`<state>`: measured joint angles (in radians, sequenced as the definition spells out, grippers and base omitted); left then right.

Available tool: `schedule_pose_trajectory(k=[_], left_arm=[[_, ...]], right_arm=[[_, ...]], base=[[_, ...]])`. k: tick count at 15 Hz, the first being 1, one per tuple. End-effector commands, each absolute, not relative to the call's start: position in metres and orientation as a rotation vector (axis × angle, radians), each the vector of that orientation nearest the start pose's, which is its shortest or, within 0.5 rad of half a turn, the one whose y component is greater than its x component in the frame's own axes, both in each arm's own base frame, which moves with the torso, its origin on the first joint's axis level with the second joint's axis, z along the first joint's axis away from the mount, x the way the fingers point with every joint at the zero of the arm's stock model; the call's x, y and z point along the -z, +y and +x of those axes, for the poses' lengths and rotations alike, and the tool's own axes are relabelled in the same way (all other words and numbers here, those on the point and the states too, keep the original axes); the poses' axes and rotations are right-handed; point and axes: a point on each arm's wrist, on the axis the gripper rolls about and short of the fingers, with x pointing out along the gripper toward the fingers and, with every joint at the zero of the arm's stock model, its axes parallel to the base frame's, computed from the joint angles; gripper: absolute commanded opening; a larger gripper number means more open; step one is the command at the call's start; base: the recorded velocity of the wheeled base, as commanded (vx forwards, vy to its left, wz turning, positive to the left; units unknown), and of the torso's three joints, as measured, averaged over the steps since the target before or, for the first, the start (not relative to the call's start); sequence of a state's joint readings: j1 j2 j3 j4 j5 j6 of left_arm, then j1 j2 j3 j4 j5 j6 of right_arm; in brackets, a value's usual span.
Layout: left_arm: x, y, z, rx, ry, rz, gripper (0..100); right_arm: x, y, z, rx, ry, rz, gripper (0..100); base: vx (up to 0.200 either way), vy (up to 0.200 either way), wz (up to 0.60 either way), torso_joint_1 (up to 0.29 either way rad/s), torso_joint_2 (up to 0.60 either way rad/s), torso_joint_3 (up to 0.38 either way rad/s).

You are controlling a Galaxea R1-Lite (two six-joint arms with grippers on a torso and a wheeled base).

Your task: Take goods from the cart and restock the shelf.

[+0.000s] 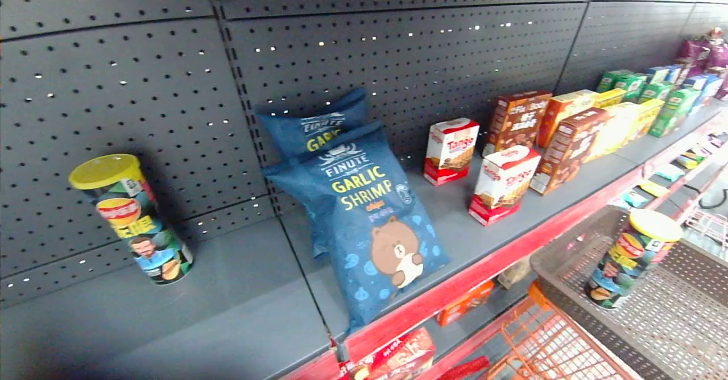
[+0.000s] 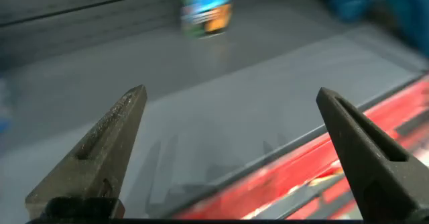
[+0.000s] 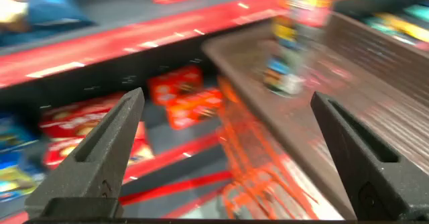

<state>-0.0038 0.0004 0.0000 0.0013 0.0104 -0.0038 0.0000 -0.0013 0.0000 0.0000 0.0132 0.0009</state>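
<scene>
A yellow-lidded chip can (image 1: 133,221) stands on the grey shelf (image 1: 239,306) at the left, against the pegboard back. A second, matching chip can (image 1: 632,257) stands in the brown cart basket (image 1: 671,323) at the lower right. My left gripper (image 2: 228,150) is open above the bare shelf near its red front edge, with the shelved chip can (image 2: 206,9) beyond it. My right gripper (image 3: 228,157) is open, out in front of the shelf, with the cart basket (image 3: 375,83) and its chip can (image 3: 295,39) ahead. Nothing is held by either.
Two blue shrimp-chip bags (image 1: 364,209) lean on the shelf's middle. Red-and-white boxes (image 1: 500,184) and rows of brown, yellow and green boxes (image 1: 603,121) continue to the right. An orange wire cart frame (image 1: 540,346) sits under the basket. Lower shelves hold red packets (image 1: 398,357).
</scene>
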Motion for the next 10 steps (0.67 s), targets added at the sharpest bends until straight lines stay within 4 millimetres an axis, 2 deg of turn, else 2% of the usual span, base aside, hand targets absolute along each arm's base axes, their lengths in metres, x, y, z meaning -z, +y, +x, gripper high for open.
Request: schedule_pose_trajectory(k=[1, 4, 10], left_arm=[[-0.0753, 0.0003, -0.0228, -0.006, 0.002, -0.005, 100], [-0.0753, 0.0003, -0.0228, -0.006, 0.002, -0.005, 100], [-0.0753, 0.0003, -0.0228, -0.006, 0.002, -0.005, 100]], right_arm=[[-0.0755, 0.0003, -0.0228, -0.014, 0.000, 0.000, 100], [-0.0755, 0.0003, -0.0228, -0.014, 0.000, 0.000, 100], [-0.0755, 0.0003, -0.0228, -0.012, 0.000, 0.000, 100]], base=[[0.000, 0.000, -0.60, 0.007, 0.00, 0.002], [0.000, 0.000, -0.60, -0.001, 0.00, 0.005], [0.000, 0.000, 0.00, 0.000, 0.00, 0.000]])
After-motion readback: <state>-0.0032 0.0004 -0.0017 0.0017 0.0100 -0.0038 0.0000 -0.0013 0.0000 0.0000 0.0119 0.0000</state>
